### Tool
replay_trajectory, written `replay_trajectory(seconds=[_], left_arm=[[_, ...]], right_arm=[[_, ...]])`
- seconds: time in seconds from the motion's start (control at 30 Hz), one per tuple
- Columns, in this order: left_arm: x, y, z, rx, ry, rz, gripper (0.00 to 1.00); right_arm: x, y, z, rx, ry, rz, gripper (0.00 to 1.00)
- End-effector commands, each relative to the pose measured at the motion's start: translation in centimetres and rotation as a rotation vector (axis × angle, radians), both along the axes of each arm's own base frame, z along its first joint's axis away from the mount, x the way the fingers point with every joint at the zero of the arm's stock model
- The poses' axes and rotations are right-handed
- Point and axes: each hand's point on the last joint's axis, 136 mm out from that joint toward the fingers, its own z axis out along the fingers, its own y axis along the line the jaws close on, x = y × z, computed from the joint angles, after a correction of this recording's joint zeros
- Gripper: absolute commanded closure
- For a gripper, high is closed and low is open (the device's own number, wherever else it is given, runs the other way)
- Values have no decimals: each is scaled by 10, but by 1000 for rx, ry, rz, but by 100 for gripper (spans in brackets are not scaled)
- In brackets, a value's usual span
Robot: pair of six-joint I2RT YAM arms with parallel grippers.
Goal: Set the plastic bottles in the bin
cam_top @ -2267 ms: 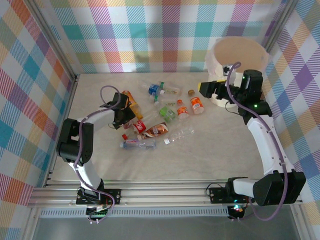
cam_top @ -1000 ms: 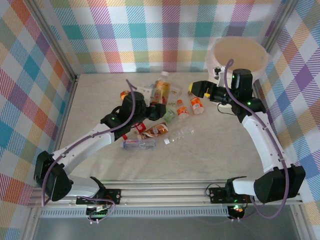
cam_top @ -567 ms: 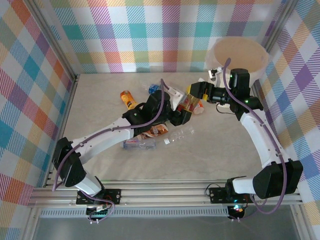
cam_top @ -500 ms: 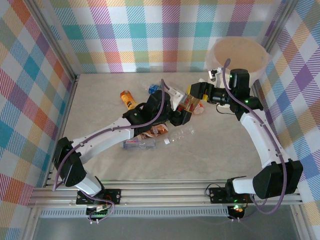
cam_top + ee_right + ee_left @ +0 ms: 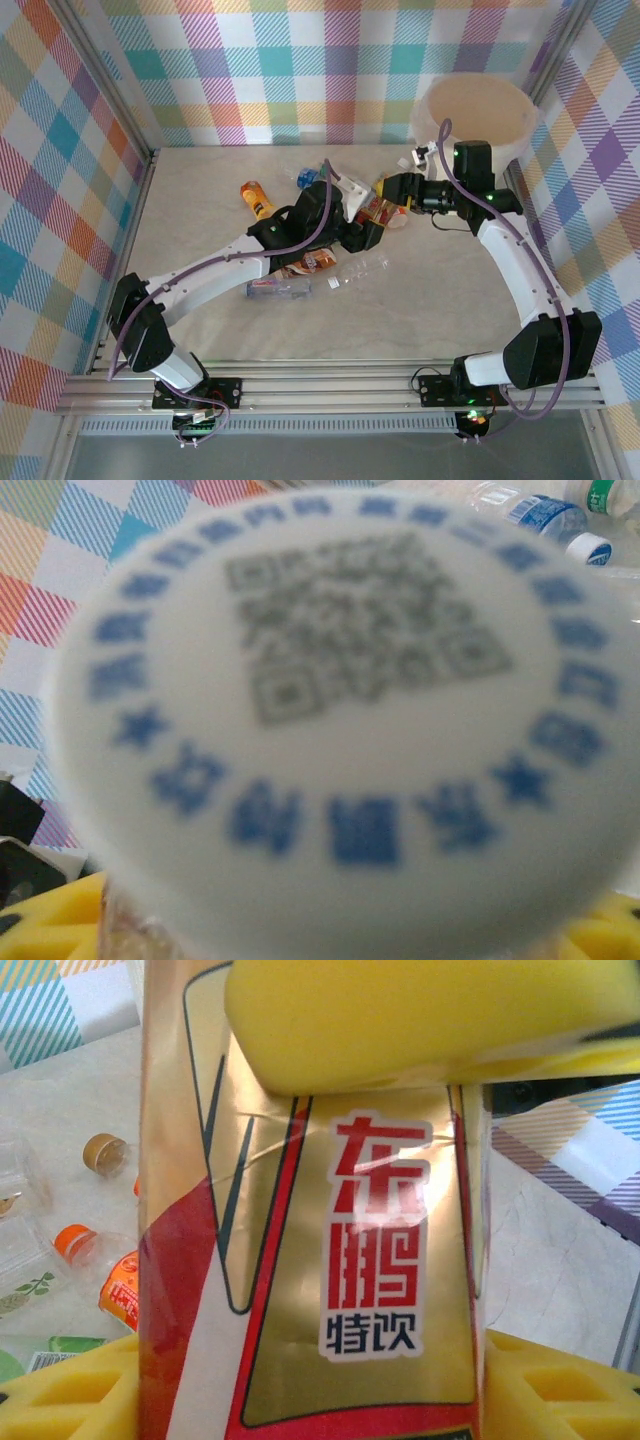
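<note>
Handing over mid-frame, our left gripper (image 5: 366, 226) and right gripper (image 5: 393, 190) both clamp the gold bottle (image 5: 379, 208); right is nearer the bin (image 5: 430, 125).

Bin (image 5: 427, 125) back right, bottles (image 5: 280, 288) on table (image 5: 400, 320) left of it — raised bottle (image 5: 378, 208) in left tool (image 5: 330, 1210).

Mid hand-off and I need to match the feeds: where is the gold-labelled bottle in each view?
Top external: gold bottle just right of centre, left of the bin.
Left wrist: its label, centre, facing the camera.
Right wrist: its white cap, end on, close up.
Shared landmark: the checked wall.
</note>
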Motion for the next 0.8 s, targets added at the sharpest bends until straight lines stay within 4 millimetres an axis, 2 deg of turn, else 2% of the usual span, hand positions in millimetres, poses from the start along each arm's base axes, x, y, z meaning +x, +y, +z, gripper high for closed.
replay_trajectory(seconds=[0.0, 0.3, 0.33, 0.37, 0.4, 0.43, 0.5, 0.63, 0.77], left_arm=[[3, -9, 24, -41, -61, -4, 57], [8, -7, 14, -9, -39, 32, 53], [9, -6, 13, -6, -34, 45, 48], [12, -4, 11, 0, -29, 61, 36], [15, -2, 11, 7, -28, 85, 20], [17, 1, 9, 15, -27, 106, 9], [20, 5, 7, 26, -33, 128, 0], [19, 12, 6, 21, -48, 146, 0], [19, 29, 7, 16, -74, 209, 0]], right_arm=[[-4, 0, 2, -30, -28, 11, 48], [1, -10, 9, -72, -99, -60, 65], [1, -11, 9, -81, -104, -70, 68], [2, -13, 10, -90, -110, -81, 70], [4, -16, 10, -103, -119, -98, 72], [7, -19, 11, -119, -131, -119, 74], [13, -26, 13, -155, -161, -167, 76], [27, -43, 20, -241, -234, -258, 80], [45, -62, 34, -342, -326, -352, 81]])
